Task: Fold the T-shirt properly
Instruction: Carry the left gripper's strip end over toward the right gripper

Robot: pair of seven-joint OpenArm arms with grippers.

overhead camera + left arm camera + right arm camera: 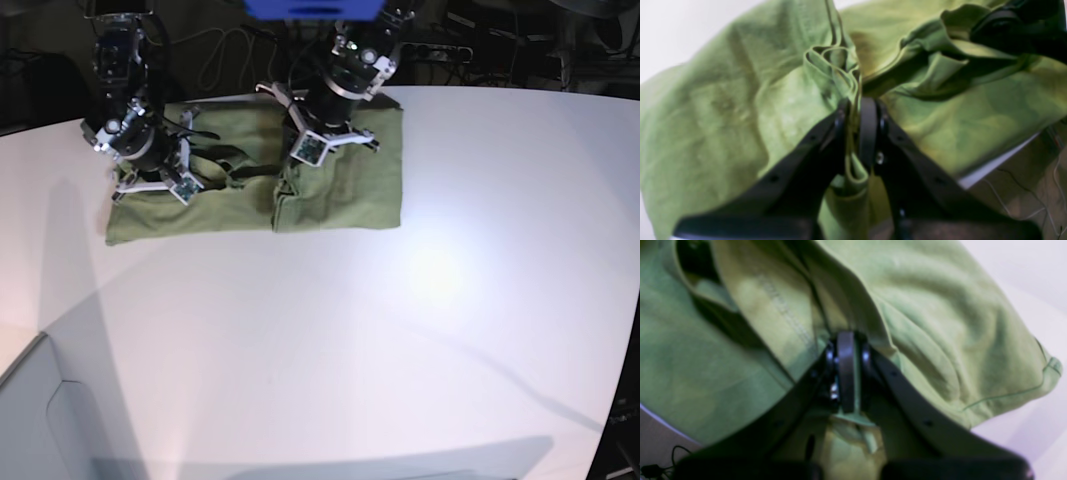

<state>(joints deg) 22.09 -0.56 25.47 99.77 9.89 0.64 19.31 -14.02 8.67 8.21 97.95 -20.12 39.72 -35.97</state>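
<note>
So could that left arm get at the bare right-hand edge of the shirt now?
Probably not yet: the left gripper is shut on a bunched fold of the T-shirt, so it must let go first.

A broad white table (420, 330), dark cables (222, 52) behind its far edge, blue object (312, 8) above.

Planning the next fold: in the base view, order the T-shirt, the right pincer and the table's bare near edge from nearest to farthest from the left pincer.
1. T-shirt, clamped in the left pincer.
2. Right pincer, toward the view's left, also on the shirt.
3. Table's near edge, at the bottom.
</note>
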